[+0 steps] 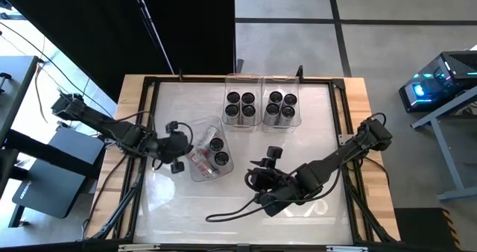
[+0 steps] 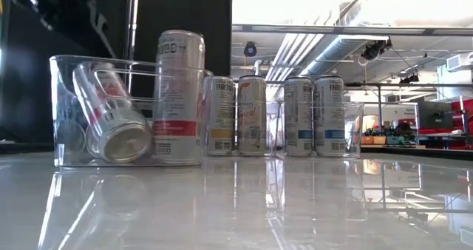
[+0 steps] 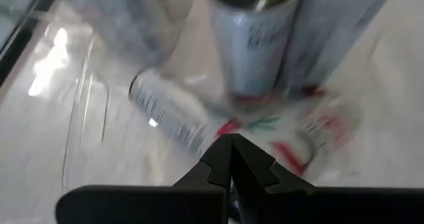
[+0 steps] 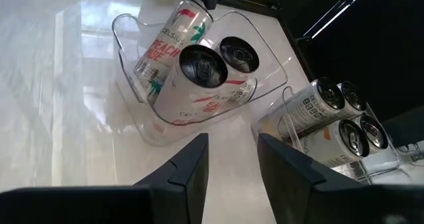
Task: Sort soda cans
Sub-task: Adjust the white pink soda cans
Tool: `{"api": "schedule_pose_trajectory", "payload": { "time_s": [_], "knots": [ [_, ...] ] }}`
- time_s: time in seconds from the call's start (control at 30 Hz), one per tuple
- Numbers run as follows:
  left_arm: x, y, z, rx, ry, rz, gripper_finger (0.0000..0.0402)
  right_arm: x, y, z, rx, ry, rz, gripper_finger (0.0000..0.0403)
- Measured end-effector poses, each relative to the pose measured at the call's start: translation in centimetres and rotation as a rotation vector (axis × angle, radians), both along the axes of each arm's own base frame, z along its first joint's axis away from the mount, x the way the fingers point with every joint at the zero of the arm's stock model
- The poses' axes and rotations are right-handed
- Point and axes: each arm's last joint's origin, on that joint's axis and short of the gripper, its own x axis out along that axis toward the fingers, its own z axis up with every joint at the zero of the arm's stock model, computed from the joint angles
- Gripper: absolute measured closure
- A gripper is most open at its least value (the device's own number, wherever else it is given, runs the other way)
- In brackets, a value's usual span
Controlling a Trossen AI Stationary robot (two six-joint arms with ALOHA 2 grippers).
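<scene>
A clear bin [image 1: 195,171] stands askew at the table's middle left. In it are two upright soda cans [image 1: 216,144] [image 1: 221,160] and two more cans [image 4: 169,42] that lie slanted on their sides beside them. My left gripper [image 1: 185,144] hovers shut over the bin's left side, with its fingertips [image 3: 230,151] just above the lying cans [image 3: 169,114]. My right gripper [image 1: 262,159] stands to the right of the bin and points at it. It is open [image 4: 232,158], with nothing between its fingers.
Two more clear bins [image 1: 228,80] [image 1: 298,80] stand side by side at the far middle, each with several upright cans [image 2: 251,117] [image 2: 314,117]. A dark frame rail [image 1: 149,84] runs round the white table top. The near half of the table lies bare, apart from a cable [image 1: 231,211].
</scene>
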Motion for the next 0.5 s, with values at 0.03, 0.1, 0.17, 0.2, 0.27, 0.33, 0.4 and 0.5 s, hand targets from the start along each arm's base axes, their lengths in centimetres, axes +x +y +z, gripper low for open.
{"api": "schedule_pose_trajectory", "payload": {
  "time_s": [0.03, 0.1, 0.17, 0.2, 0.27, 0.33, 0.4, 0.5],
  "knots": [
    [0.2, -0.1, 0.3, -0.006, -0.016, -0.017, 0.0401, 0.0, 0.0, 0.0, 0.0, 0.0, 0.0, 0.0277],
    [0.6, -0.4, 0.8, -0.028, -0.058, -0.063, 0.0401, 0.0, 0.0, 0.0, 0.001, 0.001, 0.001, 0.0277],
    [0.9, -0.6, 1.1, -0.049, -0.091, -0.106, 0.0401, 0.0, 0.0, 0.0, 0.002, 0.0, 0.0, 0.0277],
    [1.0, -0.7, 1.2, -0.052, -0.097, -0.119, 0.0401, 0.0, 0.0, 0.0, 0.005, -0.001, -0.002, 0.0277],
    [1.0, -0.7, 1.4, -0.049, -0.096, -0.125, 0.0401, 0.1, -0.1, 0.0, 0.009, -0.006, -0.005, 0.0277],
    [0.9, -0.6, 2.2, -0.04, -0.081, -0.121, 0.0401, 0.4, -0.3, 0.1, 0.013, -0.011, 0.002, 0.0277],
    [0.7, -0.4, 3.3, -0.018, -0.069, -0.097, 0.0401, 0.8, -0.7, 0.2, 0.024, -0.007, 0.018, 0.0277],
    [0.0, -0.3, 4.9, 0.025, -0.038, -0.072, 0.0401, 1.4, -1.3, 0.2, 0.035, 0.004, 0.037, 0.0277]
  ]
}}
